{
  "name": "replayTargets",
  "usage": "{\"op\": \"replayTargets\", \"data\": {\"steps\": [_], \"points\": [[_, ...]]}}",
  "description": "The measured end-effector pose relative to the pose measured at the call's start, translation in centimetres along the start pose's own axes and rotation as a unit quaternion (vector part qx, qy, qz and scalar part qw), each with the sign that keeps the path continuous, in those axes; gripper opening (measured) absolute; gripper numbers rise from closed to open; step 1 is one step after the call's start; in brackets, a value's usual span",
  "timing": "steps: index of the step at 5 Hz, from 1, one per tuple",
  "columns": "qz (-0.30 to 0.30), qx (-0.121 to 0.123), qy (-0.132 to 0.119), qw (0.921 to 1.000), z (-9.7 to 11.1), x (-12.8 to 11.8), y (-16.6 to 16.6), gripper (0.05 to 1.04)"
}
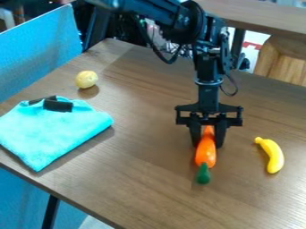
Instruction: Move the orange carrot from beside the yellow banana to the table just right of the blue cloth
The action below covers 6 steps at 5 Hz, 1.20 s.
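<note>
While the fingers (220, 134) clasp the toy carrot (206, 154) between them, I see its long axis point green-end-first toward the frame's bottom.

Slanting downward view over tabletop (143, 192)

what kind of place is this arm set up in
Probably a robotics lab or workshop: a robot arm's gripper over a wooden table, toy-like carrot and banana, and blue partition panels behind.

Carrot (206, 154) btwn cloth (53, 134) & banana (274, 156)
</note>
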<state>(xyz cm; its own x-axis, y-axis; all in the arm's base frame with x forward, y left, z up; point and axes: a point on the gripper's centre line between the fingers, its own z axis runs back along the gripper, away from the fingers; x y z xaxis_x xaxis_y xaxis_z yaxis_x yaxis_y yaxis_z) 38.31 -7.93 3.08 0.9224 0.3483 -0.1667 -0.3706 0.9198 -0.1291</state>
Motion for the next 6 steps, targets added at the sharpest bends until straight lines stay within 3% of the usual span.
{"op": "replayTargets", "data": {"steps": [1,2,3,4,5,6], "points": [[-0.012,0.0,-0.003,0.9999,2.8,-1.7,1.2,0.486],[0.035,0.048,0.027,0.9979,4.6,-3.1,5.2,0.486],[0.014,0.073,0.09,0.9932,4.8,-4.7,8.8,0.486],[0.003,0.125,0.14,0.9821,3.4,-4.8,11.7,0.486],[-0.002,0.161,0.187,0.969,1.0,-4.8,13.4,0.486],[-0.016,0.177,0.203,0.9631,0.0,-3.8,14.0,0.485]]}}
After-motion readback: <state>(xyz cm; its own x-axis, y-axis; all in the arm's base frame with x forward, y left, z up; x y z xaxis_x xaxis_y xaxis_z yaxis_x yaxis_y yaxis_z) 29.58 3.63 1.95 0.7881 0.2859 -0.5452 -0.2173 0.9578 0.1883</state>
